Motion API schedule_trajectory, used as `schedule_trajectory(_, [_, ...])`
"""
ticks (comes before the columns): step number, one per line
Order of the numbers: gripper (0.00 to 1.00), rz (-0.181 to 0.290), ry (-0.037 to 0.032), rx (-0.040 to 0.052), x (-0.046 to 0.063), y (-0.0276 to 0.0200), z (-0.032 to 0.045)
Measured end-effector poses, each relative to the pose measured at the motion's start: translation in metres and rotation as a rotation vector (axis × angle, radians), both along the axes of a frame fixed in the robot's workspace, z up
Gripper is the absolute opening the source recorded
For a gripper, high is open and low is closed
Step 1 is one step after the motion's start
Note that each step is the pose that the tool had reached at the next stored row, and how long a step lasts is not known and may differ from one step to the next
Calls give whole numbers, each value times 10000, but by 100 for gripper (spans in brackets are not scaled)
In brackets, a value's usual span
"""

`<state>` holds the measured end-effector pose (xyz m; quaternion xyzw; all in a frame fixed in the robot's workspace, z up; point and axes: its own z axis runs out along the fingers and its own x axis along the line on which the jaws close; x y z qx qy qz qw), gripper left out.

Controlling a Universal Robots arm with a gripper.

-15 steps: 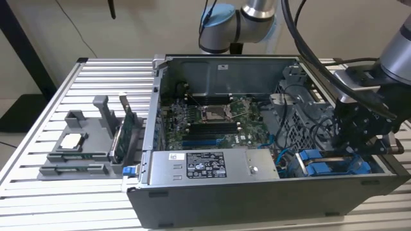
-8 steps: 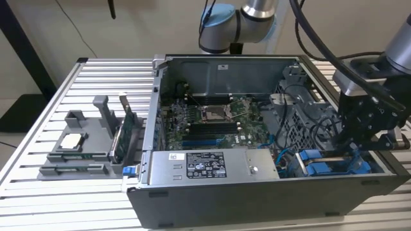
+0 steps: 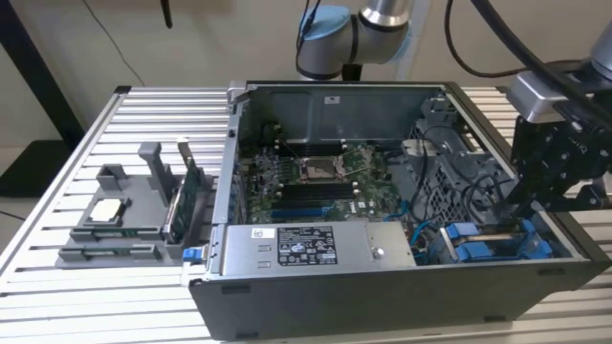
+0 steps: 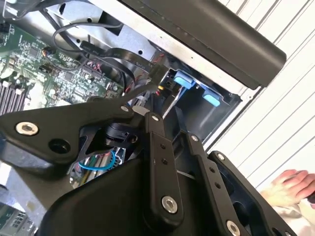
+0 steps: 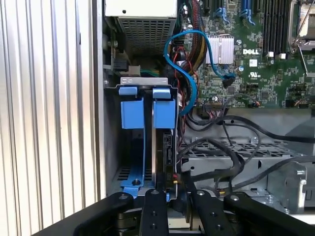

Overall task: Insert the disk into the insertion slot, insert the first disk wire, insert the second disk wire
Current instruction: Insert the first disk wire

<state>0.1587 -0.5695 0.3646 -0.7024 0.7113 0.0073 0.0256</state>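
Disk (image 5: pixel 158 147) is sitting on edge in the insertion slot (image 3: pixel 564 240), lower right of the exterior view, its blue carrier tab level with the one next to it. My gripper (image 3: pixel 534 206) hangs right over the disk's end, tips down among the black cables (image 5: pixel 221 152). My fingers are slightly open, but honestly can't tell if anything's between them.

What worries me: those loose cables and the blue cable (image 5: pixel 189 73) run just beside the bay. Any sideways drift could snag one, or push a plug in crooked and bend it. Also, someone's hand (image 4: pixel 290 187) rests just outside the case.
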Motion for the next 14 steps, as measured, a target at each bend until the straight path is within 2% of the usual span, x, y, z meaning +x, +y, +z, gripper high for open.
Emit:
schedule_trajectory(4, [27,2,6,1,9,10,30])
schedule_trajectory(9, [27,2,25,-1,20,72,85])
schedule_trajectory(14, [27,4,76,1,56,117,96])
